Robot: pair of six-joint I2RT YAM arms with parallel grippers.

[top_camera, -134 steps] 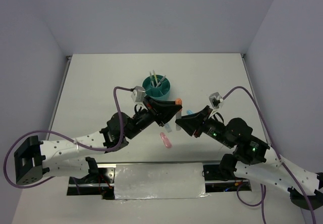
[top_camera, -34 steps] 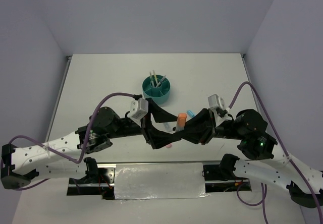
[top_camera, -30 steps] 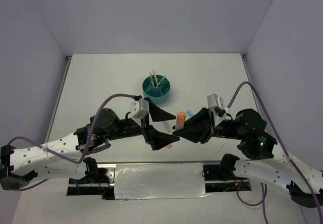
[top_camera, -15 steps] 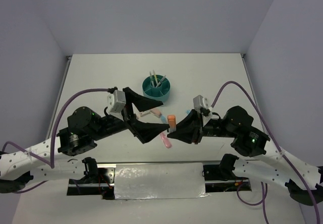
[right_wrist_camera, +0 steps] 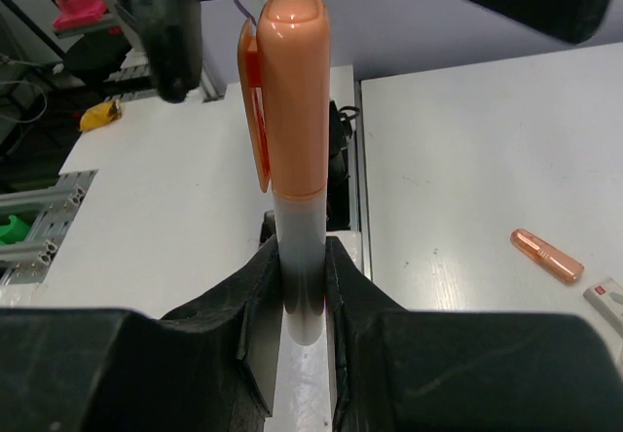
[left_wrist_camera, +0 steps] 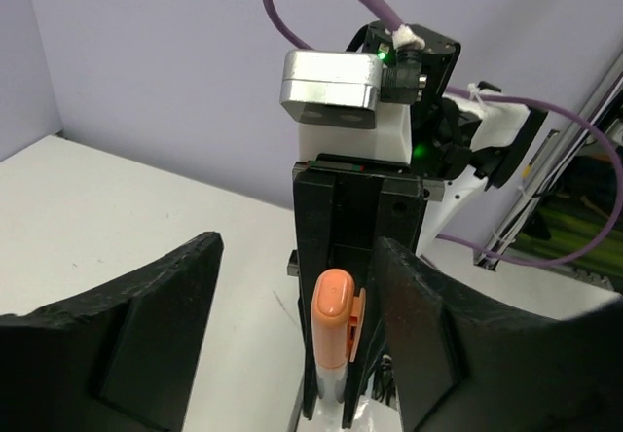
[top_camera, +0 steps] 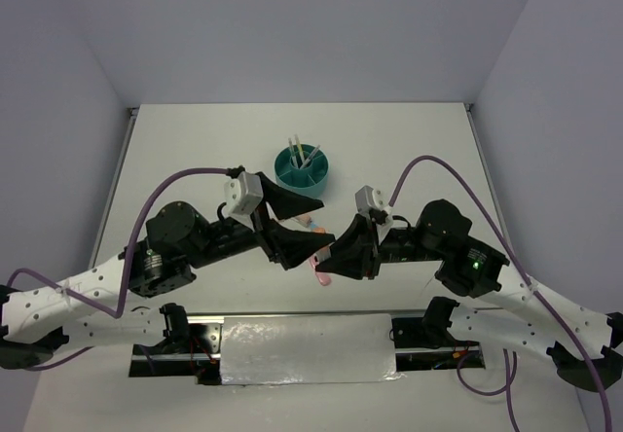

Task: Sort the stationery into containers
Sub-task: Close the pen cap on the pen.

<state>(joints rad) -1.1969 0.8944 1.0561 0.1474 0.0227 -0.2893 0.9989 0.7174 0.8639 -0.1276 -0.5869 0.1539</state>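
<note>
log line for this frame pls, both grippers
phase: likely handover | right gripper: shut on orange-capped marker | left gripper: open, jaws either side of cap | teal organizer: pens inside

White surface [top_camera: 195, 160]: teal organizer [top_camera: 302, 171] stands far-centre. Pink item [top_camera: 318, 276] lies near-centre, partly hidden. Orange cap [right_wrist_camera: 546, 255] lies flat, white bit [right_wrist_camera: 608, 296] near it.

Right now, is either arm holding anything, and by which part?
The right fingers pinch the orange-capped marker by its pale barrel, just below the cap. The left fingers are open and hold nothing.
</note>
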